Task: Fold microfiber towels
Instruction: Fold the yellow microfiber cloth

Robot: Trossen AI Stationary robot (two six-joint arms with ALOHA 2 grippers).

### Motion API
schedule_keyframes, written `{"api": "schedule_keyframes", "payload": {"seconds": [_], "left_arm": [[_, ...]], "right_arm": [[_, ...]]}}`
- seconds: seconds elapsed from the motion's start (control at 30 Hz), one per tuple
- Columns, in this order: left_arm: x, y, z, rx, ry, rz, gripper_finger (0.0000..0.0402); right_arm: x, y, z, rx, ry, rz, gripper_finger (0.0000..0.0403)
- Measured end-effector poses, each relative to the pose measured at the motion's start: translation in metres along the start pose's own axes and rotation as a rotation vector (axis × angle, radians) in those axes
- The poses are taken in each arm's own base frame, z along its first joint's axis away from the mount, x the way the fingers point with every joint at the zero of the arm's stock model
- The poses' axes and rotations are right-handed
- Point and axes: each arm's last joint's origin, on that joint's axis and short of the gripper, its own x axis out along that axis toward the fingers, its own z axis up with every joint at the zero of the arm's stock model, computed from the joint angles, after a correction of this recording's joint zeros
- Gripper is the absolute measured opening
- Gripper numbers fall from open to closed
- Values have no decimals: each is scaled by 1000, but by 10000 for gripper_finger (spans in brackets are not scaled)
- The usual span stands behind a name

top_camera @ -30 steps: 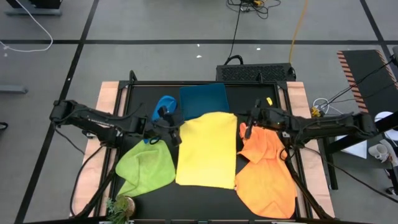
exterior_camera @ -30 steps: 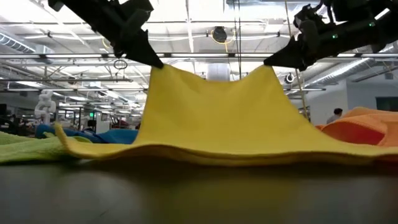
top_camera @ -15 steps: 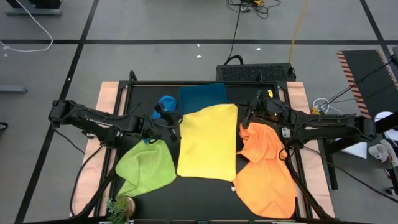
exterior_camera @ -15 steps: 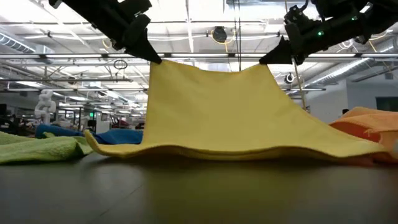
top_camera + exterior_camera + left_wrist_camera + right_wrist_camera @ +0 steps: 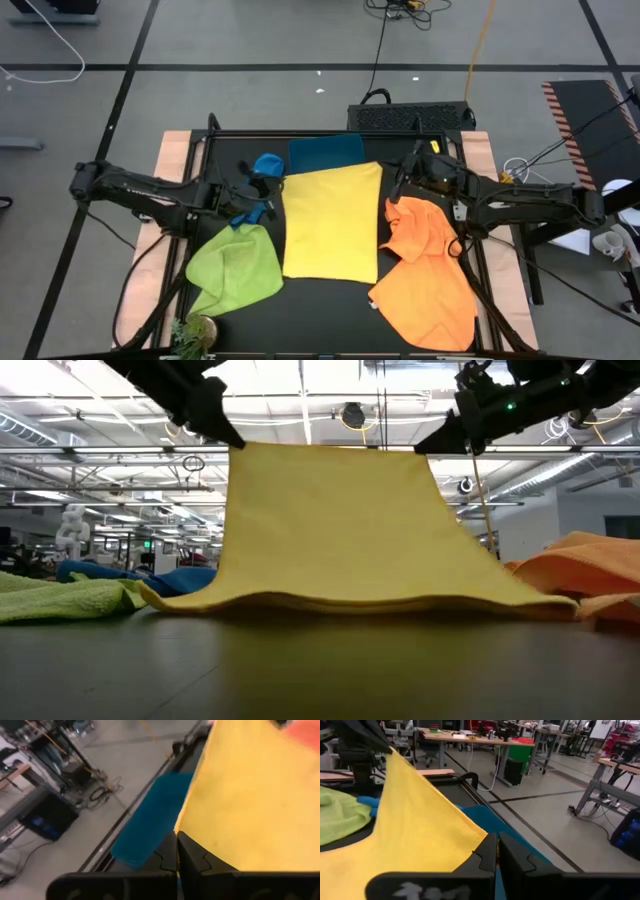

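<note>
The yellow towel (image 5: 332, 225) is held up by its two far corners, and its near part (image 5: 350, 600) lies on the black table. My left gripper (image 5: 278, 186) is shut on the far left corner. My right gripper (image 5: 390, 180) is shut on the far right corner. The top edge (image 5: 330, 447) runs straight between them. A lime green towel (image 5: 235, 268) lies crumpled at the near left. A blue towel (image 5: 266, 164) sits beside the left gripper. Orange towels (image 5: 430, 275) are heaped at the right. My left gripper pinches the yellow towel's far left corner (image 5: 180, 828) between its two shut fingers (image 5: 190, 857), coming from the table's left and slanting down. That corner is lifted clear, and the cloth hangs from it down to the table. My right gripper pinches the far right corner (image 5: 481, 837) between its two shut fingers (image 5: 512, 855), coming nearly level from the table's right. The corner is lifted clear, and the top edge is taut toward the other gripper.
A teal towel lies at the far edge behind the yellow towel. A small plant (image 5: 192, 332) sits at the near left corner. The table's raised frame (image 5: 210, 135) borders the black surface.
Both grippers have risen and gone toward the far edge, and the left one has also drawn toward the table's left. The yellow towel's top edge, which sagged between them, is now straight and taut. Its near edge has slid along the table toward the far side.
</note>
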Motion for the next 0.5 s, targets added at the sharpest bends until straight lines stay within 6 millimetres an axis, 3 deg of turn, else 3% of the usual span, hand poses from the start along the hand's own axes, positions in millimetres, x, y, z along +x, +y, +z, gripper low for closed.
{"api": "schedule_keyframes", "payload": {"seconds": [0.27,0.5], "left_arm": [[-6,6,0,3,-1,53,1],[-9,1,0,-20,-2,-14,1]], "right_arm": [[5,-3,-2,1,7,24,1],[11,1,-12,1,85,81,1]]}}
